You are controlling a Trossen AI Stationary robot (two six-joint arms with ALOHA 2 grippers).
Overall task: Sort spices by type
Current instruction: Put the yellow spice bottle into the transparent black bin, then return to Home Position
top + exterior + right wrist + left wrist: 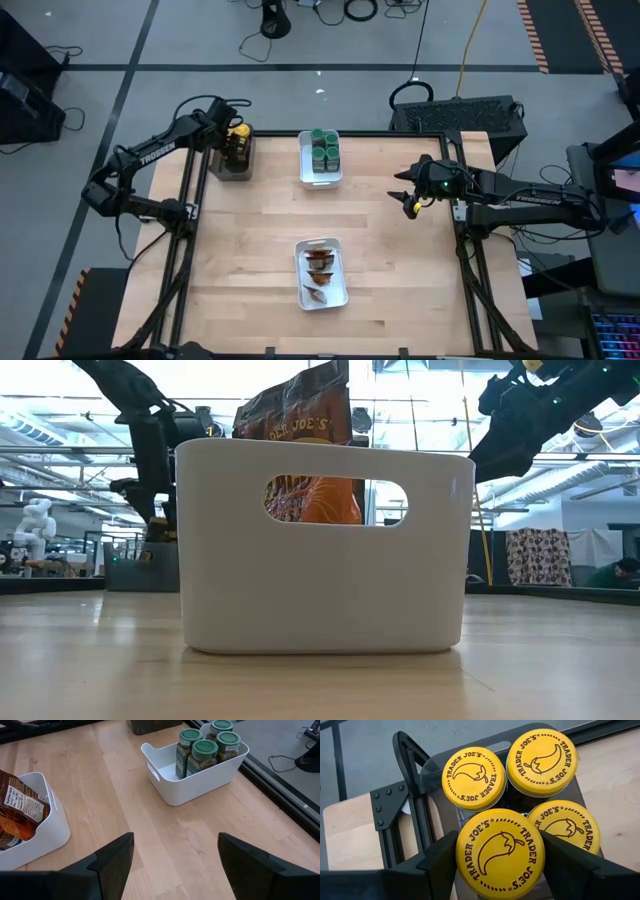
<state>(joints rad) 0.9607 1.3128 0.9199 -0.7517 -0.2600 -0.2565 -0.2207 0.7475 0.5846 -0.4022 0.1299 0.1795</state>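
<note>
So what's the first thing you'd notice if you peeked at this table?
Bright yellow-lidded jars packed in a dark grey tray at the table's far left corner, with the left gripper closed around one. Then the green-lidded jars in a white bin at the far middle, and brown-orange packets in a nearer bin.

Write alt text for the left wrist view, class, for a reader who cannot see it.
The left gripper has its dark fingers either side of a yellow-lidded jar. Three more yellow-lidded jars stand packed with it in a dark grey tray at the table's corner.
</note>
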